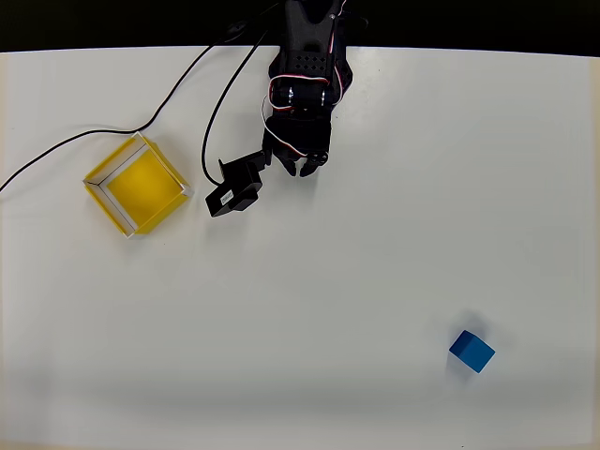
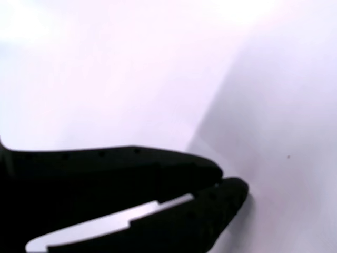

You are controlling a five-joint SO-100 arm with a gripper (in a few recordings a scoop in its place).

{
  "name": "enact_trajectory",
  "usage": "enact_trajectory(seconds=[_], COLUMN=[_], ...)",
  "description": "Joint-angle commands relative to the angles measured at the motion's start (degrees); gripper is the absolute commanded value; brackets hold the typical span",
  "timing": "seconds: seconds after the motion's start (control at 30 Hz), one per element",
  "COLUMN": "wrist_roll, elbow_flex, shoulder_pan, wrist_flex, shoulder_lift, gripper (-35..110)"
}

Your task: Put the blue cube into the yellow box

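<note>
The blue cube [image 1: 472, 351] lies alone on the white table at the lower right of the overhead view. Far from it, at the left, sits the yellow box [image 1: 141, 185], open-topped and turned diagonally, with nothing in it. My black gripper [image 1: 301, 167] hangs near the table's back edge, between the two and closer to the box. In the wrist view the gripper [image 2: 227, 182] is shut, its black fingertips [image 2: 231, 192] pressed together with nothing held, over bare white table.
Black cables [image 1: 178, 89] run from the arm's base across the back left of the table [image 1: 309, 309] towards the left edge. The black wrist camera [image 1: 234, 192] juts out left of the gripper. The table's back edge lies just behind the arm.
</note>
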Motion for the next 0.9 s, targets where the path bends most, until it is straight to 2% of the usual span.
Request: enact_trajectory(seconds=[0.0, 0.53, 0.63, 0.87], wrist_roll=[-0.7, 0.44, -3.34, -3.78], elbow_flex=[1.49, 1.49, 1.49, -7.29], shoulder_pan=[-0.26, -0.26, -0.62, -4.22], wrist_flex=[0.62, 0.53, -0.09, -24.61], shoulder_lift=[1.67, 1.67, 1.58, -12.57], gripper=[3, 3, 3, 13])
